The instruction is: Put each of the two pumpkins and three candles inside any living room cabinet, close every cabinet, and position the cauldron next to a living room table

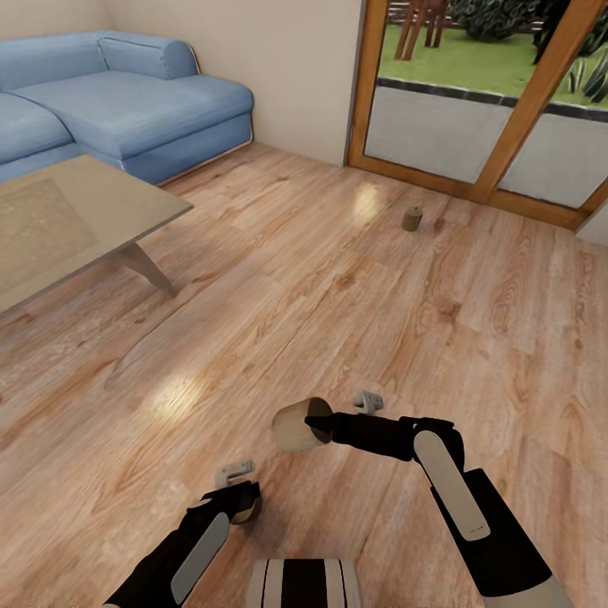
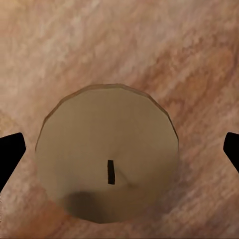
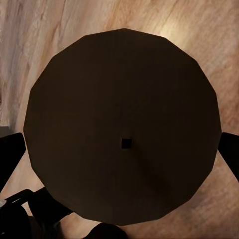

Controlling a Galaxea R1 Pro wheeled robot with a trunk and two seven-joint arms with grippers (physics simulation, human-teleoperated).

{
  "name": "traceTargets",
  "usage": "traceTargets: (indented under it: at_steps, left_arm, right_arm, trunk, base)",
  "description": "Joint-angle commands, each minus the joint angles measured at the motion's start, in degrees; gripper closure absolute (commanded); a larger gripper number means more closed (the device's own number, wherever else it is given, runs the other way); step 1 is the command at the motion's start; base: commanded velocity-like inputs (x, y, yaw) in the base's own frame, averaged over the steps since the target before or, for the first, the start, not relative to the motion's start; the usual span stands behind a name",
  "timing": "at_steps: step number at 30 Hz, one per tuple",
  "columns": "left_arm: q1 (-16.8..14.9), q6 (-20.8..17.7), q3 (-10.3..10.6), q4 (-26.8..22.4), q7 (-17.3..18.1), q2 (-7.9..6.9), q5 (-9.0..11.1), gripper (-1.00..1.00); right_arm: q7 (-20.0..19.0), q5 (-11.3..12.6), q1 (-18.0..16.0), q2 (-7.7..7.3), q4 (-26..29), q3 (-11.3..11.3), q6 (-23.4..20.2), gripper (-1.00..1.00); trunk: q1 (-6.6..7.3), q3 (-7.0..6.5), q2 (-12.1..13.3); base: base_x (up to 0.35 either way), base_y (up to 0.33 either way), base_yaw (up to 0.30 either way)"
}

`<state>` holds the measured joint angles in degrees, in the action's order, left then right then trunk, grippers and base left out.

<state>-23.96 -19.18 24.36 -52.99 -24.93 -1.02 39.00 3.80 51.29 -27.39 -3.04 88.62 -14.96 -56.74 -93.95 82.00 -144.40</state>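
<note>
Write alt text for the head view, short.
Both arms reach over a wooden floor, the right end effector gripping a cream candle. A third candle stands near the glass door, with a coffee table and blue sofa at left.

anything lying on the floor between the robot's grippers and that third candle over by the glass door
Nothing visible. The far candle stands alone on bare wood floor near the glass door, with open boards between. But the right gripper already holds a candle, and the left gripper is open over another.
</note>
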Motion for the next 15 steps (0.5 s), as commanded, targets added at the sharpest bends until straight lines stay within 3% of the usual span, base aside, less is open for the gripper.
traceTargets:
  at_steps: [1,4,9,15]
  left_arm:
    - [0.0,-0.1,0.2,-0.1,-0.6,-0.09,0.5,-1.0]
    - [0.0,0.0,0.2,-0.1,-0.6,-0.11,0.5,-1.0]
    - [0.0,0.8,0.2,0.0,-0.6,-0.19,0.5,-1.0]
    - [0.0,1.1,0.2,-0.1,-0.6,-0.21,0.5,-1.0]
  right_arm:
    - [0.4,0.4,0.0,-0.04,0.1,-0.1,-0.1,1.0]
    - [0.4,0.4,0.0,-0.04,0.0,-0.1,-0.1,1.0]
    - [0.4,0.4,0.0,-0.04,0.1,-0.1,-0.1,1.0]
    - [0.4,0.4,0.1,-0.04,0.1,-0.1,-0.1,1.0]
  trunk:
    - [0.01,0.04,0.0]
    - [0.01,0.04,0.0]
    - [-0.12,1.15,-0.1]
    - [-0.12,1.15,-0.1]
  base:
    - [0.0,0.0,0.0]
    - [0.0,0.0,0.0]
    - [0.0,0.0,0.0]
    - [0.0,0.0,0.0]
